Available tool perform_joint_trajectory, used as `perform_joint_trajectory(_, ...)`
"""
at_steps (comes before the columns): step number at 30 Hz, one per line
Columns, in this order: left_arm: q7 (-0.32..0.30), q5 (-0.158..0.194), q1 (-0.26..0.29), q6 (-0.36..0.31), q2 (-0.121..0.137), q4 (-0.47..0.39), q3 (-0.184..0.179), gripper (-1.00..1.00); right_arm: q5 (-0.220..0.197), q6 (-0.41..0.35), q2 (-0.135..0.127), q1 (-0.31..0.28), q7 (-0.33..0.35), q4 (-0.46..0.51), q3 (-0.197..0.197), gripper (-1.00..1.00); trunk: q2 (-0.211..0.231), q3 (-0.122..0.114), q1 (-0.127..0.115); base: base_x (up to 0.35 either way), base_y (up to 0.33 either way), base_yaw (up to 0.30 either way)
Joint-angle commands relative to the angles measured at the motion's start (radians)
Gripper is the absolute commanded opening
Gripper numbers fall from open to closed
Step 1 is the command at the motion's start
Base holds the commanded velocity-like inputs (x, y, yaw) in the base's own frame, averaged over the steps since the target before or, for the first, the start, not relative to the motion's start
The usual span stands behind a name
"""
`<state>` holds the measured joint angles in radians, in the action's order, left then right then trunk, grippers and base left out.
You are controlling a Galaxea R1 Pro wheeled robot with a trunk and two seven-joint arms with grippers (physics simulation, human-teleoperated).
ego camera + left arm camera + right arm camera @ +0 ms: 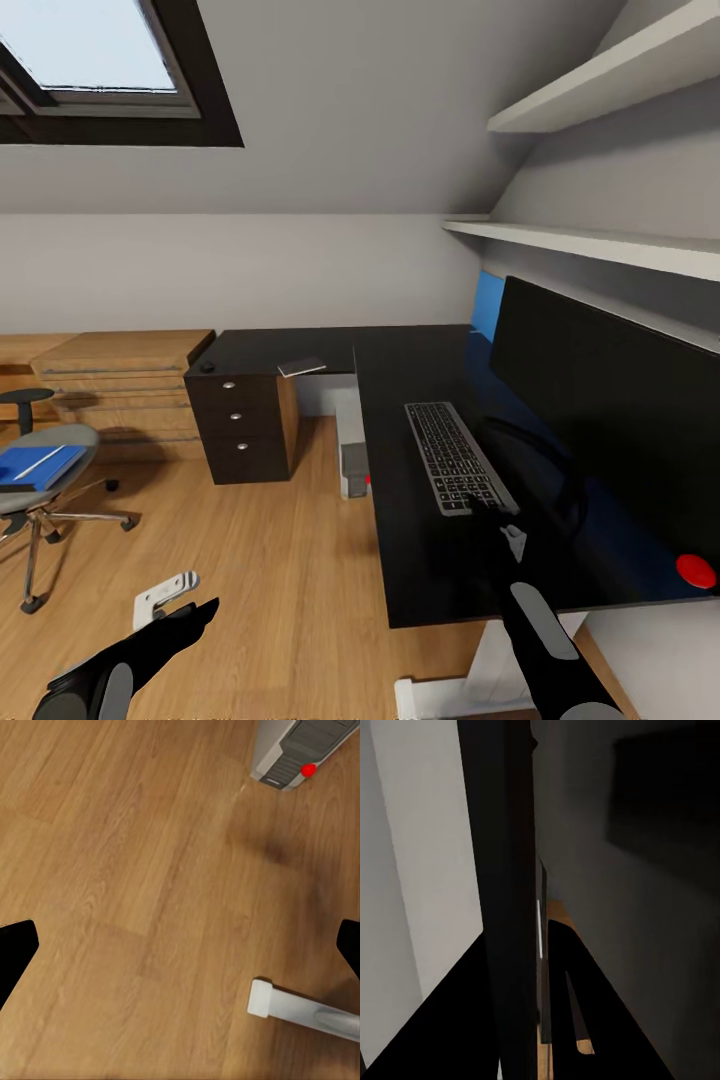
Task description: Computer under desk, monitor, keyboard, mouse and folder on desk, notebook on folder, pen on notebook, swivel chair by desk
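The left gripper [185, 612] is hanging spread over floor. The right gripper [492, 505] is at the keyboard's [455, 456] near edge by the desk [400, 560], beside the monitor [610, 420]; whether it is clamping it cannot be told (folder [38, 465] waiting on the chair [40, 480]).

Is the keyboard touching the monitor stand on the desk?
Cannot tell. In the head view the keyboard is beside the monitor, but the dark desk hides where the stand's foot ends.

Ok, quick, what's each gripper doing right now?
Left gripper: open, empty, over the floor.
Right gripper: at the near end of the keyboard by the desk; whether it is holding it cannot be told.
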<state>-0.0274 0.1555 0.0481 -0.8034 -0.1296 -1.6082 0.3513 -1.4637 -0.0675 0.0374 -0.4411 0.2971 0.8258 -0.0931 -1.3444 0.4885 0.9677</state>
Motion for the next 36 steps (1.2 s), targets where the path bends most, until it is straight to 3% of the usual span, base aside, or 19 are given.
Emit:
perform_joint_trajectory(1, -0.003, 0.004, 0.001, -0.005, -0.001, -0.001, 0.003, 1.0, -0.013, -0.008, 0.001, -0.001, 0.007, 0.0, -0.003, -1.0, -0.001, 0.001, 0.0, -0.162, -0.132, 0.0)
perform_joint_trajectory(27, -0.003, 0.004, 0.001, -0.002, -0.001, -0.002, 0.005, 1.0, -0.012, -0.001, 0.001, -0.001, 0.007, -0.002, -0.003, -1.0, -0.001, 0.001, 0.0, -0.001, -0.111, 0.0)
perform_joint_trajectory(36, 0.0, 0.004, 0.001, -0.005, -0.002, -0.005, 0.009, 1.0, -0.012, -0.001, 0.001, -0.001, 0.007, -0.001, -0.003, -1.0, -0.064, 0.029, 0.034, 0.002, -0.003, 0.0)
